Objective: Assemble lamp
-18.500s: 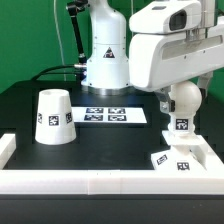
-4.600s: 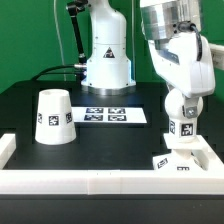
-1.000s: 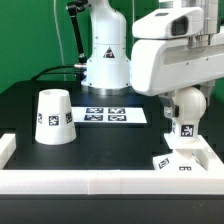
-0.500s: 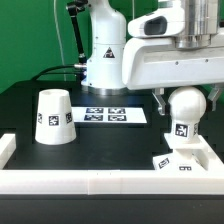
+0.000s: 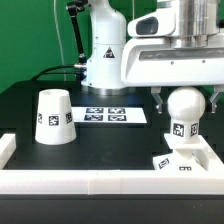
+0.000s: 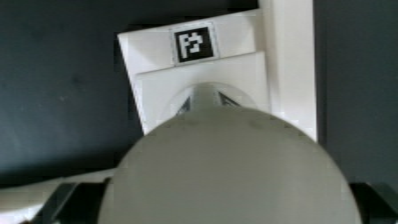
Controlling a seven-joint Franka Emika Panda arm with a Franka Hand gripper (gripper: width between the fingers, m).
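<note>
A: Where are we on the lamp?

B: We see the bulb (image 5: 186, 106) standing upright on the base (image 5: 184, 158), neck down, at the exterior view's right, close to the front border rail (image 5: 110, 183). The base sits tucked into the corner where that rail meets the side rail, which we judge keeps it from sliding or turning while the bulb goes in.

A: Gripper?

B: The gripper (image 5: 186, 96) sits directly over the bulb, one finger (image 5: 162, 100) visible on each side of the ball. We cannot tell whether the pads touch it or stand just clear. In the wrist view the bulb (image 6: 217, 160) fills the lower middle of the picture, base (image 6: 196, 65) behind it, finger pads (image 6: 63, 198) barely in at the corners. No help on contact.

A: Seated?

B: Neck meets the base and looks vertical. How deep it sits we can't say.

A: Shade?

B: The shade (image 5: 53, 117) stands alone at the exterior view's left, wide end down, tag facing the camera, well apart from the base. Untouched, so we judge it the last part to go on. The marker board (image 5: 110, 115) lies flat between the two, near the robot's pedestal.

A: Risk?

B: Our guess: lifting off with any sideways drag could tilt the bulb.
</note>
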